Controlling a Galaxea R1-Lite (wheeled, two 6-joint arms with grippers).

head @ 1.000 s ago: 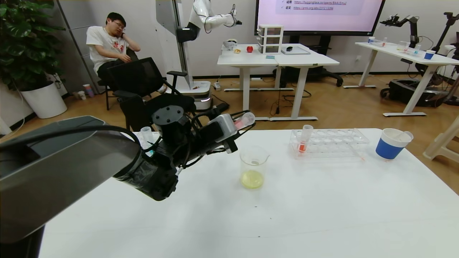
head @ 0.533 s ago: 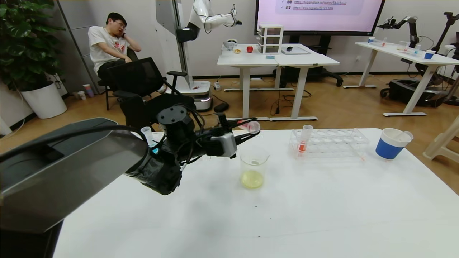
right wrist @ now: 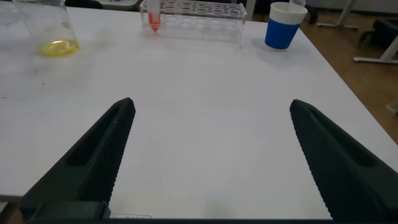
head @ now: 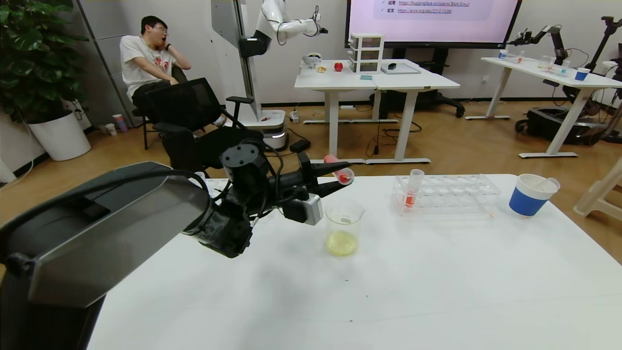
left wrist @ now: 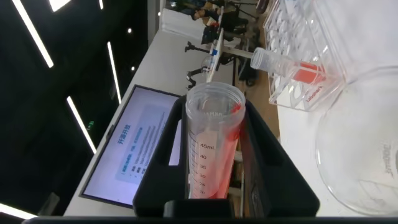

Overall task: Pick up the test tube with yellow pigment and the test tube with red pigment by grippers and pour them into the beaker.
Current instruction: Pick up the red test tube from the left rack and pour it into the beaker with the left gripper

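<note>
Rolling further since a moment ago, my left gripper point(head: 335, 175) clamps the test tube with red pigment point(head: 338, 172) mouth-down above the beaker point(head: 343, 228) mid-desk toward the far edge. I should tip slowly, mouth over the rim. My right gripper point(right wrist: 208, 155), fingers wide, idles near the front edge.

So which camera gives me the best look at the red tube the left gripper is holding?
The left wrist view: the test tube with red pigment fills the frame between the left gripper's fingers. In the head view it shows small, tilted above the beaker. The right wrist view misses it.
</note>
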